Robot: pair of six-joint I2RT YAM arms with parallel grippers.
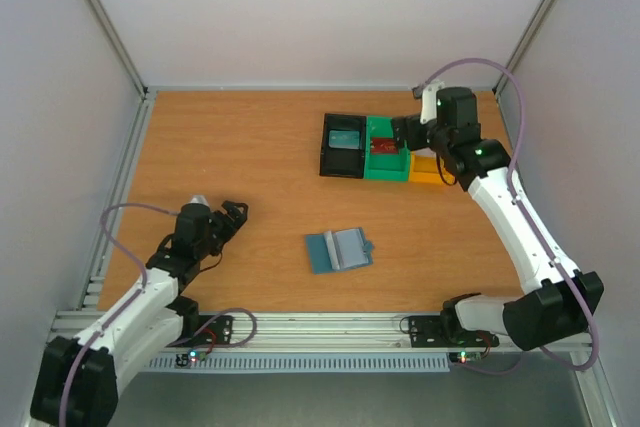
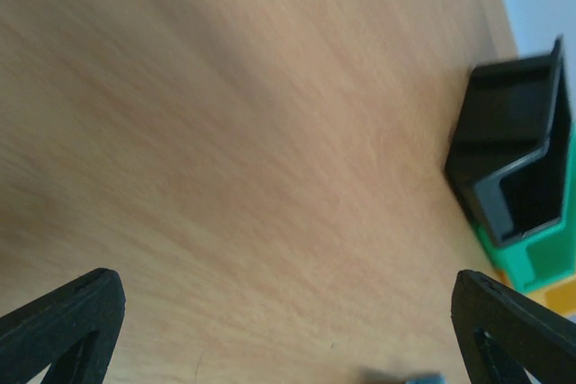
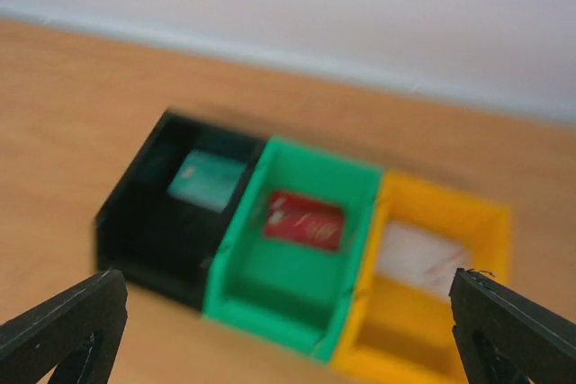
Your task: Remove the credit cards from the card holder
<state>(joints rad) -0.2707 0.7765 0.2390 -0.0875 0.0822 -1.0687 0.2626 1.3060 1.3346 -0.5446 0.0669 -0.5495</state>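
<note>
Left pincer (image 1: pixel 236 213): is hovering spread, empty, at 8 o'clock.
Holder: blue-grey bifold card holder (image 1: pixel 338 250) is lying open on the wooden table (image 1: pixel 230 137), 6 o'clock.
Cards: red plastic credit card (image 3: pixel 304 219) is lying in the green bin (image 3: pixel 232 258), teal card (image 3: pixel 209 179) in the black bin (image 3: pixel 148 263), pale card (image 3: pixel 421 258) in the yellow bin (image 3: pixel 405 343), 1 o'clock.
Right pincer (image 1: pixel 403 135): is hanging spread, empty, above them.
Progress: likely nearing done; pocket contents unclear.

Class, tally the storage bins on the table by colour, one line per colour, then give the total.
Black bin: 1
Green bin: 1
Yellow bin: 1
Total: 3
</note>
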